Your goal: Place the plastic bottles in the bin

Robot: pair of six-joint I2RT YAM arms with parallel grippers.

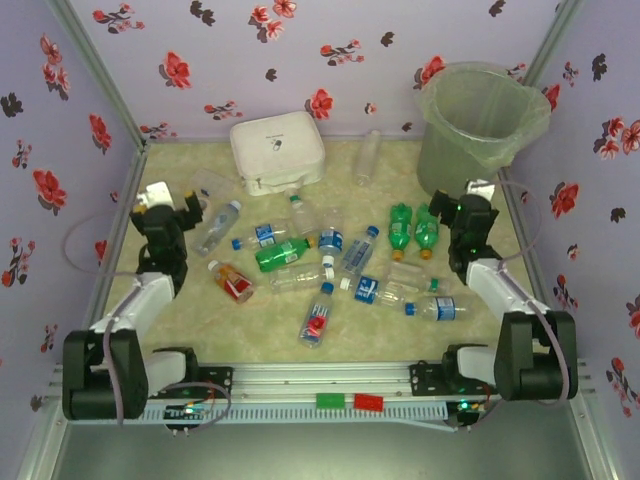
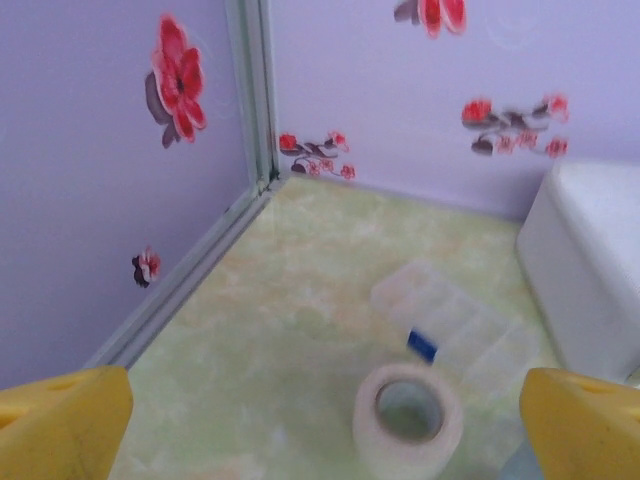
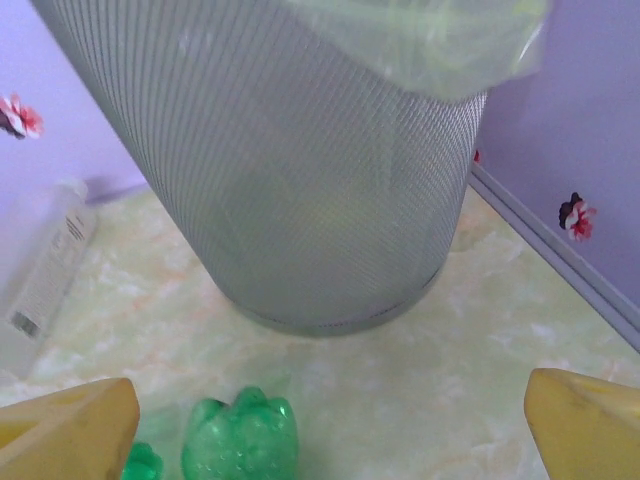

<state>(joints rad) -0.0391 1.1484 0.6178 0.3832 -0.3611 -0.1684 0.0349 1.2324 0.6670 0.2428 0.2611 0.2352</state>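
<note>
The plastic bottles point(image 1: 283, 254) lay on their sides, scattered over the middle of the bench point(image 1: 250, 325) between both arms. None was visibly in the bin point(image 1: 465, 150), which stood upright in the far right corner, its bag liner folded over the rim, probably so the nearby right arm could drop them straight in. The left jaws gaped empty over a white roll of tape near the white box point(image 2: 590, 270), and the right jaws, equally wide and empty, faced the bin's wall above a green bottle point(image 3: 240, 435). Blue, red and white labels showed, but no writing could be read.
</note>
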